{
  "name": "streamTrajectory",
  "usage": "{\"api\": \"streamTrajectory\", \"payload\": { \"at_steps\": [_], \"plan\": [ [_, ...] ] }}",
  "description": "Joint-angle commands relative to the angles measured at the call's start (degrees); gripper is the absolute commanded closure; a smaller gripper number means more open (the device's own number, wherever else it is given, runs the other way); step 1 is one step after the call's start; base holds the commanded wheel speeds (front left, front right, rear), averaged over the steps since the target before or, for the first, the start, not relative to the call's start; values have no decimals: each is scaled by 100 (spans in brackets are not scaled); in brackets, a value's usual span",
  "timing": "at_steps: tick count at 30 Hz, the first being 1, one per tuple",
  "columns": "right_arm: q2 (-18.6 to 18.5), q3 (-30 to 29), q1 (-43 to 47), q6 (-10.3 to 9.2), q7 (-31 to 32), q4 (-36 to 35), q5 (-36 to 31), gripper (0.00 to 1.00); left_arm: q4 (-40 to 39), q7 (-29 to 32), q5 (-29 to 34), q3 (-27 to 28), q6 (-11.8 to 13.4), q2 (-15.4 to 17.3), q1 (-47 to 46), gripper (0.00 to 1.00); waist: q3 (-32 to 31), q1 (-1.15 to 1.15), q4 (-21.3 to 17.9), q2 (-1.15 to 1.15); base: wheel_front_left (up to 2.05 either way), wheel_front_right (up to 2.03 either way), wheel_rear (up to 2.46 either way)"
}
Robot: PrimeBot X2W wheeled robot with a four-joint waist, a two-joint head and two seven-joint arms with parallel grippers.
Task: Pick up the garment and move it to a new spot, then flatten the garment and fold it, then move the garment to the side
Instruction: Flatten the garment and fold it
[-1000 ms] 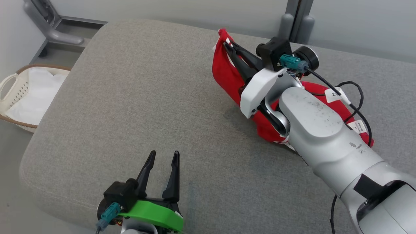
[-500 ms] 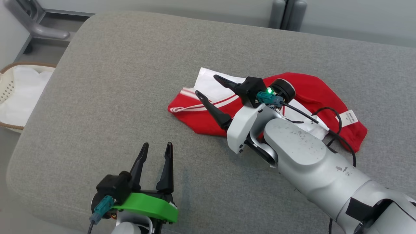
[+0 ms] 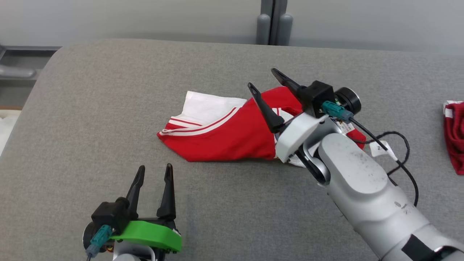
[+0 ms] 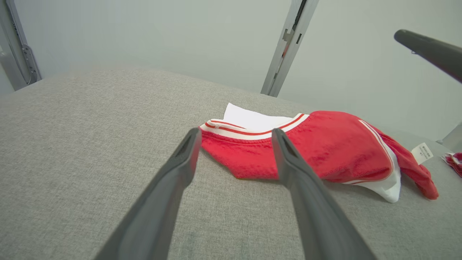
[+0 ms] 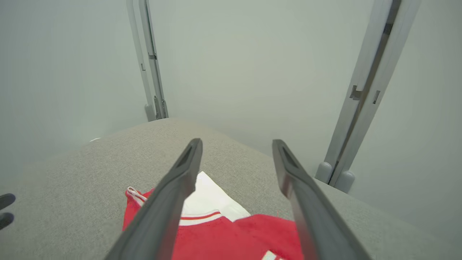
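Mid-frame: red-and-white garment (image 3: 224, 134) crumpled on grey cushion (image 3: 108, 108). Over its right part: right gripper (image 3: 261, 77), fingers spread, empty. Lower left of frame: left gripper (image 3: 155, 166), fingers parted, empty, apart from garment. Right edge: another red cloth (image 3: 455, 130).

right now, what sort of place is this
Likely a lab or test room set up for laundry folding: a grey padded bench, a red garment on it, and pale walls with metal posts.
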Motion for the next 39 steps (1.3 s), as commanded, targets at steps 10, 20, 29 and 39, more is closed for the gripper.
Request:
{"api": "streamTrajectory", "payload": {
  "at_steps": [10, 20, 29, 39],
  "plan": [
    [-15, -1893, 2205, -9, -26, -1161, -1344, 0, -40, -2, 110, 229, -12, 15, 459, 0, -620, 0, -748, 0, 0, 0, 0],
    [-16, -2808, 3888, -9, -26, -2086, -1203, 0, -27, -2, 33, 389, -7, 14, 857, 0, -863, 0, -968, 0, 0, 0, 0],
    [-17, -2909, 4132, -9, -27, -2303, -1227, 0, 42, -2, 18, 436, -35, 15, 880, 0, -879, 0, -1028, 0, 0, 0, 0],
    [-18, -2797, 3921, -9, -27, -2388, -1309, 0, 532, 649, 165, 298, -249, 704, -530, 0, -542, 0, -1124, 0, 0, 0, 0]
  ]
}}
